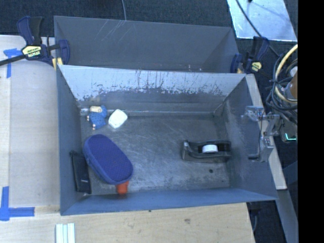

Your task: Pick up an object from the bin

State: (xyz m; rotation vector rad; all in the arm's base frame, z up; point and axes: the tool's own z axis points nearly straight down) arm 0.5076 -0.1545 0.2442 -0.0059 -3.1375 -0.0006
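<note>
Camera view: black tape dispenser (206,151) w/ a white roll (209,148) lies flat on the floor of the grey bin (152,82), and is the ref for everything else.

End effector (261,133) sits right of the dispenser, up at the bin's right wall and apart from the dispenser. It's the closest thing to it. Can't tell if the end effector is spread or pressed together; its metal parts blend w/ the wall. Cables (283,85) loop above-right of it, cut off at the edge.

Open room: bare floor all round the dispenser. There's a wide strip to its left, and space behind it up to the back wall. A narrower gap lies btw it and the right wall.

Far left of the dispenser is a blue oval case (107,159). A black flat bar (80,172) lies beyond that, against the left wall. A small orange thing (122,188) is half hidden under the case's near end, kind unclear. Left and back of the dispenser, near the back-left corner, are a white block (117,119) and a small blue-yellow item (96,116), too small to ID.
</note>
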